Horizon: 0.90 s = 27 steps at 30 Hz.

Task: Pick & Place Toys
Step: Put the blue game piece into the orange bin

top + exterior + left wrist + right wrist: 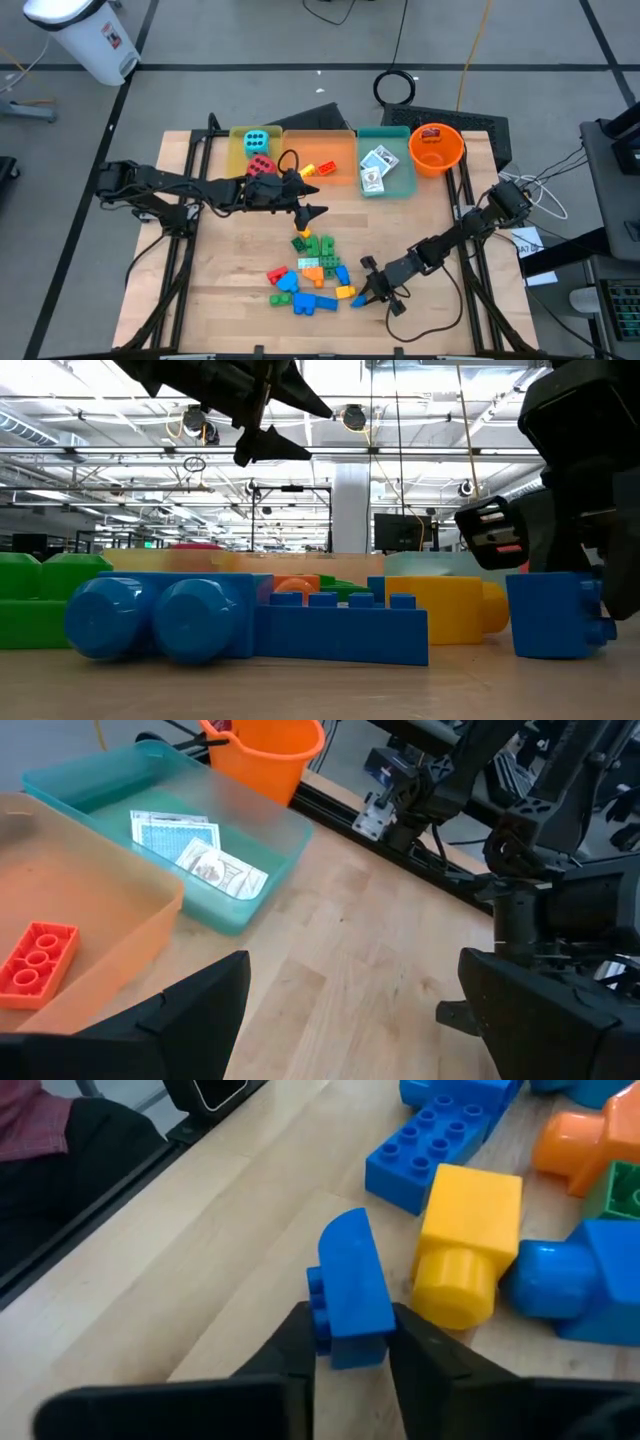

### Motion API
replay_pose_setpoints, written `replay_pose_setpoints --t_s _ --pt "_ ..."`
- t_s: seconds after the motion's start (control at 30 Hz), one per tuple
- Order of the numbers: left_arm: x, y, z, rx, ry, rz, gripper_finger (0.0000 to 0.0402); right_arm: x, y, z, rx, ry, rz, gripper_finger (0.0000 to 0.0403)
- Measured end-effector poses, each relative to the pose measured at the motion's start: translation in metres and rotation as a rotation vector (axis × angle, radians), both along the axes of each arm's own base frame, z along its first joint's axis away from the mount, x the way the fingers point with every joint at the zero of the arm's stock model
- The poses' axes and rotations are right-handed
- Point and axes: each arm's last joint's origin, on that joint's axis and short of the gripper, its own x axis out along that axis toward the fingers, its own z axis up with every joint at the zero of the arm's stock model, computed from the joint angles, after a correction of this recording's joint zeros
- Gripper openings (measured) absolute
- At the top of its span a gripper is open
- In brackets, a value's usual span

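While the left arm reaches across the wooden bench (230,300) from its left edge, its left tool (312,198) hangs released above the boards, fingers spread wide, just in front of the orange tray (335,150) and holding nothing. Behind it, along the far edge, the yellow tray (236,152) holds the cyan die (255,141) and the red die (262,166), which touch each other. To their right, the orange tray carries a red brick (38,958) and a small yellow piece. Next along, the teal tray (262,815) contains the card packs (195,852), lying overlapped, and the orange bucket (436,146) stands just beside that tray at the bench's far right corner.

Nearer the front, at the middle, the pile of bricks (312,272) lies loose on the boards: green ones at its far side, blue, red, orange and yellow ones toward the front. At the pile's right edge the right tool (350,1342) is down at bench level, clenched on a small blue brick (352,1288), one finger on each side of it. A yellow brick (465,1240) sits just beside that blue one, and a long blue brick (430,1150) lies a little beyond.
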Motion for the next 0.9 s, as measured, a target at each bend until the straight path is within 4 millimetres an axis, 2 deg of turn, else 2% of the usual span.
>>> replay_pose_setpoints --t_s 0.13,0.27,0.4,0.53,0.67,0.77,0.9 --pt "0.002 0.0 -0.002 0.0 0.004 0.0 0.0363 -0.001 -0.001 0.005 0.013 -0.001 -0.013 0.0044" --pt "0.01 -0.002 -0.011 0.0 -0.008 -0.009 0.0363 -0.005 -0.006 0.034 0.025 -0.055 -0.095 0.0044" --pt "0.024 -0.007 -0.025 0.015 -0.032 -0.045 0.0363 -0.016 -0.025 0.07 -0.018 -0.096 -0.283 0.0045" --pt "0.037 -0.011 -0.036 0.13 -0.08 -0.156 0.0363 -0.027 -0.053 0.096 -0.066 -0.138 -0.516 0.0046" --pt "0.047 -0.016 -0.047 0.263 -0.126 -0.22 0.0363 -0.031 -0.082 0.104 -0.054 -0.201 -0.673 0.0046" --pt "0.053 -0.017 -0.056 0.358 -0.143 -0.245 0.0363 -0.03 -0.102 0.101 -0.055 -0.229 -0.744 0.0046" --pt "0.056 -0.015 -0.064 0.419 -0.136 -0.255 0.0363 -0.025 -0.12 0.098 0.006 -0.265 -0.694 0.0046"
